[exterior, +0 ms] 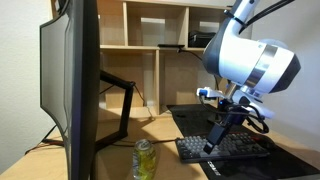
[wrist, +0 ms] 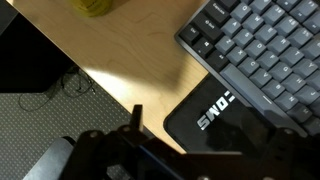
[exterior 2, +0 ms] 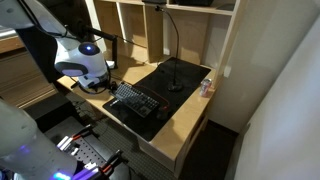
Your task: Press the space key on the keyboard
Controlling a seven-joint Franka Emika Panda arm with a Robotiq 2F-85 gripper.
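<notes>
The black keyboard (exterior: 228,148) with dark grey keys lies on a black desk mat (exterior: 195,115) on the wooden desk; it shows in both exterior views (exterior 2: 138,100). In the wrist view the keyboard (wrist: 265,45) fills the upper right, and the mat's corner with a white logo (wrist: 213,110) lies below it. My gripper (exterior: 213,138) points down at the keyboard's near end, its tips well above the keys. Its fingers are wide open and hold nothing. In the wrist view the gripper (wrist: 140,125) is a dark shape along the bottom edge.
A yellow-green can (exterior: 145,158) stands on the desk beside the keyboard; it also shows in an exterior view (exterior 2: 207,87). A large monitor (exterior: 75,85) stands close by. A gooseneck lamp (exterior 2: 172,50) rises from the mat. Wooden shelves (exterior: 160,40) stand behind.
</notes>
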